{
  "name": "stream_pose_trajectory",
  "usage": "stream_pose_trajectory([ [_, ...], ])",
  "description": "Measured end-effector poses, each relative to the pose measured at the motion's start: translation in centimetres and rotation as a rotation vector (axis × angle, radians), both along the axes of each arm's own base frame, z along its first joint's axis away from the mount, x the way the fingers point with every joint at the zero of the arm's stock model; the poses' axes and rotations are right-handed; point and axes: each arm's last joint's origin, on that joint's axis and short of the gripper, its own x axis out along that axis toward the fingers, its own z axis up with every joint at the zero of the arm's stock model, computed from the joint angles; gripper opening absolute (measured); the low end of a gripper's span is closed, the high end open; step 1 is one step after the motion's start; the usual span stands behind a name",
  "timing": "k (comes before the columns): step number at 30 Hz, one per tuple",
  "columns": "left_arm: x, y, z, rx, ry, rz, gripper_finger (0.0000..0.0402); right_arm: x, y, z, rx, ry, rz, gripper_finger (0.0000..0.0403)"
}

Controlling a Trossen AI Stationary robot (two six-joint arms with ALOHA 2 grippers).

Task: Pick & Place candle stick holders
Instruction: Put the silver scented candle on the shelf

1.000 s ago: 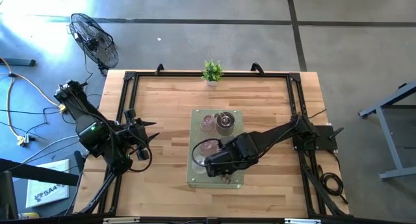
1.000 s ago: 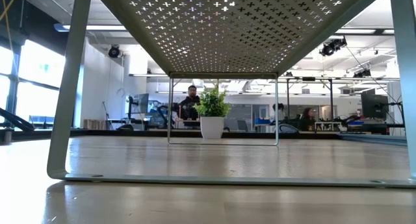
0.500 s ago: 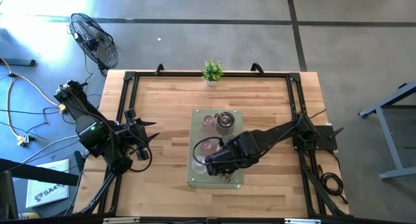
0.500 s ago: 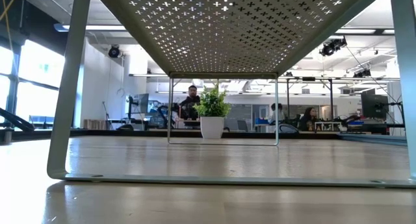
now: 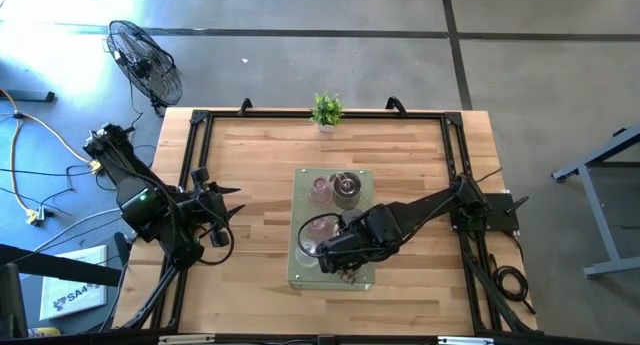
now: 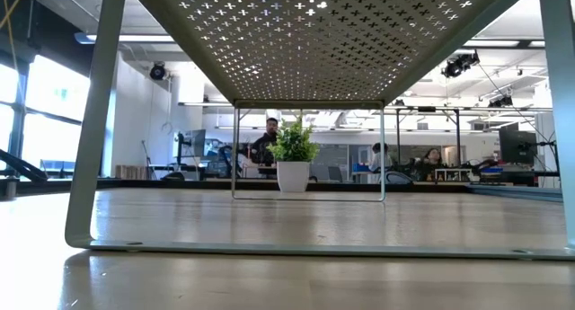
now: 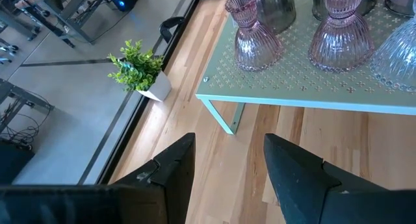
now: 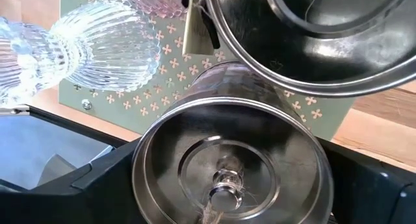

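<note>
wooden table | on it: green perforated stand, potted plant

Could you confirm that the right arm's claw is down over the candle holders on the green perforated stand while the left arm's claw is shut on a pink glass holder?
Not quite. The left claw holds nothing; the left wrist view shows empty fingers apart, away from the pink glass holder. The right claw is over the green perforated stand.

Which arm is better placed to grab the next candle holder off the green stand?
Right. The right gripper is over the stand, its open fingers either side of a silvery metal holder. The left gripper waits beside the stand.
</note>
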Motion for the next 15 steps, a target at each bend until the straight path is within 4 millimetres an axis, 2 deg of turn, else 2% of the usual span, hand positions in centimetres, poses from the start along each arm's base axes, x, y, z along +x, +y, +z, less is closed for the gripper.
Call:
stream_pose_trajectory([
  [15,-0.01,-0.01,-0.02,-0.005,0.006,-0.002,0.0177,0.03,-0.02,0.02,0.001,-0.003,-0.001,0.0391],
])
